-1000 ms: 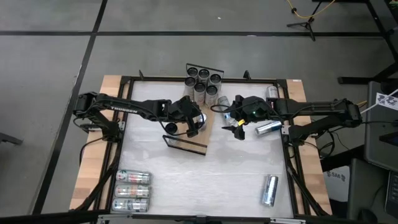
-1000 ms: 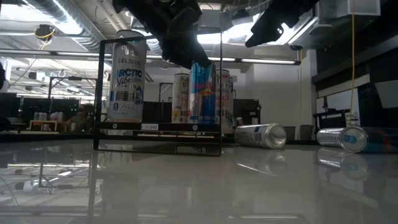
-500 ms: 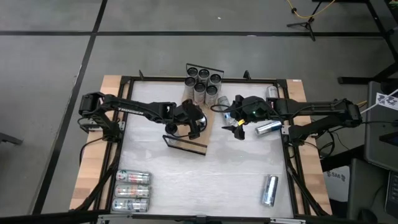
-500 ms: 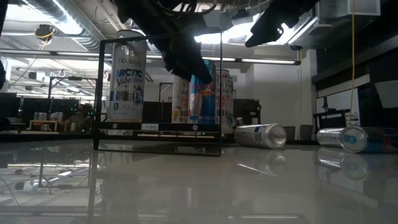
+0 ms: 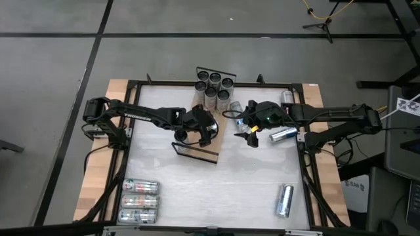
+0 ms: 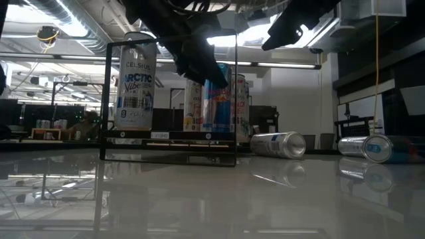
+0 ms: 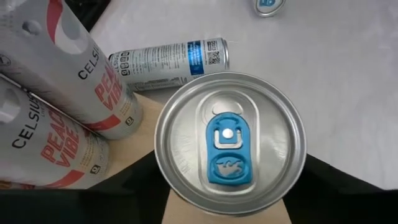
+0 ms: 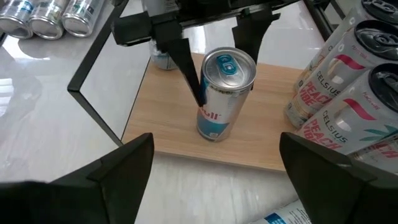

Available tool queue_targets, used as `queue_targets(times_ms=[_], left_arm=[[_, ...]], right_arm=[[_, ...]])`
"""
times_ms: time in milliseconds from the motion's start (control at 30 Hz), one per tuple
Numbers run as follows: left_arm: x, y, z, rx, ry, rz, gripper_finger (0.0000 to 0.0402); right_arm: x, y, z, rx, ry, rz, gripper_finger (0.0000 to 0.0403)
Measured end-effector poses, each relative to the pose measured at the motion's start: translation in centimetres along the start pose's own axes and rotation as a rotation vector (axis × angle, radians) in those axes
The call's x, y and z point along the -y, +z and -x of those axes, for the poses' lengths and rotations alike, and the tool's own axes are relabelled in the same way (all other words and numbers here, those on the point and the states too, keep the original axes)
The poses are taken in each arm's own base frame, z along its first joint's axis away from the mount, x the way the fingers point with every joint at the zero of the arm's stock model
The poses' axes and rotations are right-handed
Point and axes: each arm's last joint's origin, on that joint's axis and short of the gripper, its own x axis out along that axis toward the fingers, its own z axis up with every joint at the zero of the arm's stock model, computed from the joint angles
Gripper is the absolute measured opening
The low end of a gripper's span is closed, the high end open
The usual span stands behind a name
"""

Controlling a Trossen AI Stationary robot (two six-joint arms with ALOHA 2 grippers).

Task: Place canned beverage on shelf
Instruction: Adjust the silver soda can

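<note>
- Red Bull can (image 8: 224, 93) stands upright on the shelf (image 8: 249, 143), between the fingers of the left gripper (image 8: 214, 37), which reaches down over its top. One finger (image 8: 186, 68) lies against the can's side; whether the other touches, I cannot tell, so I cannot say if the can is gripped yet.
- Judged step: closing on the standing can to grasp it. The next move calls for the fingers to close on the can, then a steady shift along the shelf toward the Celsius cans so the can is not tipped.
- Right gripper (image 5: 251, 136) hovers just beside the shelf, fingers spread wide, holding nothing.
- Shelf contents: this can near one black wire rail (image 8: 102, 68), and a cluster of upright Celsius cans (image 8: 336, 81) farther along the board.
- Off the shelf, on the white tabletop (image 5: 243, 183): three cans lying in a row (image 5: 139, 201), and more lying cans on the right arm's side (image 5: 284, 199).
</note>
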Motion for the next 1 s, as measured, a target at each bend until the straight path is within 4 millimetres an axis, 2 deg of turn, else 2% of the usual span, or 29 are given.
queue_targets(times_ms=[100, 233, 433, 667, 800, 1000], left_arm=[[0.0, 0.0, 0.0, 0.001, -0.001, 0.0, 0.0204], [-0.1, 0.1, 0.7, -0.001, -0.001, 0.0, 0.02], [-0.9, 0.8, 3.7, 0.025, 0.008, 0.008, 0.0204], [-2.0, 0.6, 7.5, -0.011, 0.079, -0.001, 0.0205], [-2.5, -0.3, 8.8, 0.001, 0.087, 0.025, 0.0205], [-3.9, -2.8, 9.9, 0.032, 0.101, 0.084, 0.0205]], right_arm=[[0.0, 0.0, 0.0, 0.0, 0.0, 0.0, 0.0344], [0.0, 0.0, 0.0, 0.0, 0.0, 0.0, 0.0344], [0.0, 0.0, 0.0, 0.0, 0.0, 0.0, 0.0344], [0.0, 0.0, 0.0, 0.0, 0.0, 0.0, 0.0344], [0.0, 0.0, 0.0, 0.001, 0.0, 0.0, 0.0344], [0.0, 0.0, 0.0, 0.002, -0.001, -0.001, 0.0344]])
